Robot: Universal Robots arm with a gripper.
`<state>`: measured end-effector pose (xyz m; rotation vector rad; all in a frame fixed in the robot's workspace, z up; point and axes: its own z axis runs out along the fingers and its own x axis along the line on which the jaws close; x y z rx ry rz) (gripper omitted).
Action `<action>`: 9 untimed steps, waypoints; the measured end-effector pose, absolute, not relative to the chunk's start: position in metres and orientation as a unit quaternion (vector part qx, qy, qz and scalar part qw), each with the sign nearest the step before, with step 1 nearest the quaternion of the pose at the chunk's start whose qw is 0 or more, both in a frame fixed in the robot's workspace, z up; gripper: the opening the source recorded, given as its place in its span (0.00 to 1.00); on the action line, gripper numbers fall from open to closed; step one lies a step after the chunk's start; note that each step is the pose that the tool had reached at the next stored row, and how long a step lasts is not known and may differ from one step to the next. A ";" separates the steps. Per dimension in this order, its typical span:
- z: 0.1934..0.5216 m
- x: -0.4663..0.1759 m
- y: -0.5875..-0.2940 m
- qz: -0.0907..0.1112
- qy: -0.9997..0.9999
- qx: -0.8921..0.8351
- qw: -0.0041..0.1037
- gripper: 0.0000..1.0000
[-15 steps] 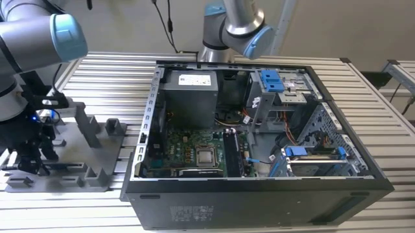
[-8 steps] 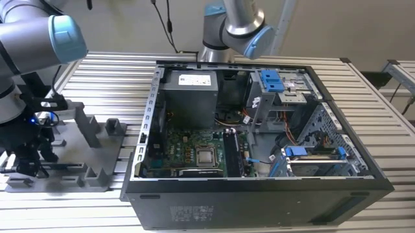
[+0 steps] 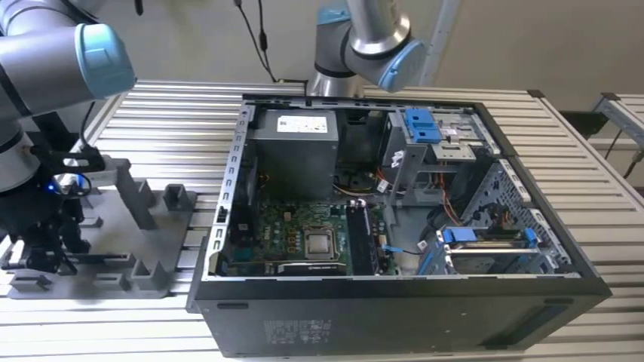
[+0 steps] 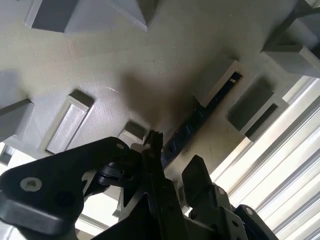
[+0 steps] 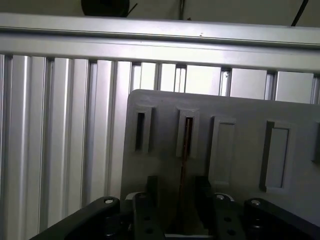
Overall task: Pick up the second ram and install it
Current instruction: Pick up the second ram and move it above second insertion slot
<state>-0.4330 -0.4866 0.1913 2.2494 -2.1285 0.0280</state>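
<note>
While gripper [image 5: 177, 184] straddles second ram [image 5: 187, 137] | jaws apart (fixture plate [image 5: 240, 107] beneath)

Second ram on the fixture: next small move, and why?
Probably close the gripper on the second ram: in the first wrist view it stands on edge in a slot of the grey fixture plate, between the fingers with a gap each side, not yet gripped.

Second ram [image 5: 185, 142]: thin dark stick, edge-on in fixture slot [image 5: 195, 135].
</note>
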 end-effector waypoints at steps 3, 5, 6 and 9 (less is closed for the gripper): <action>0.191 -0.433 -0.487 0.009 -0.687 0.726 0.022 0.35; 0.191 -0.433 -0.487 0.008 -0.687 0.726 0.022 0.29; 0.191 -0.433 -0.487 0.006 -0.687 0.726 0.019 0.29; 0.191 -0.433 -0.487 0.003 -0.688 0.725 0.015 0.29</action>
